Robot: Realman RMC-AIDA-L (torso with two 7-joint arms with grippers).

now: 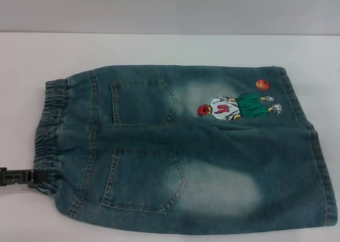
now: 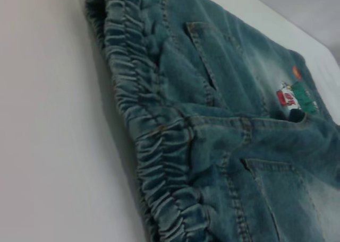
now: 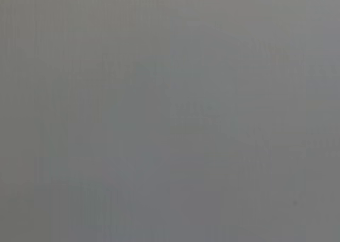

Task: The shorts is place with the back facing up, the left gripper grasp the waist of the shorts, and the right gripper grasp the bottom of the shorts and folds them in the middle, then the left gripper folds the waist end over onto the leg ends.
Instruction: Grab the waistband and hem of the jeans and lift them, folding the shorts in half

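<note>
Head view shows the left gripper at the near-left corner of the shorts, its black tip touching the near end of the waist; whether its jaws are spread or pinching the band cannot be told, since only a short black piece shows against the ruffles; the left wrist view gives no sight of its fingers either, only the gathered waist close up. The right gripper appears in no view, and the right wrist view shows plain grey only.

The shorts lie flat on the white bench with the back up, two patch pockets showing; the waist is at the left, and the bottom of the shorts at the right, its hem running up to the picture's right edge. A cartoon basketball player sits on the far leg beside an orange ball; the mark on his white top cannot be read.

Bare bench lies beyond the far edge of the shorts and to the left of the waist; the near edge reaches almost to the bottom of the head view.
</note>
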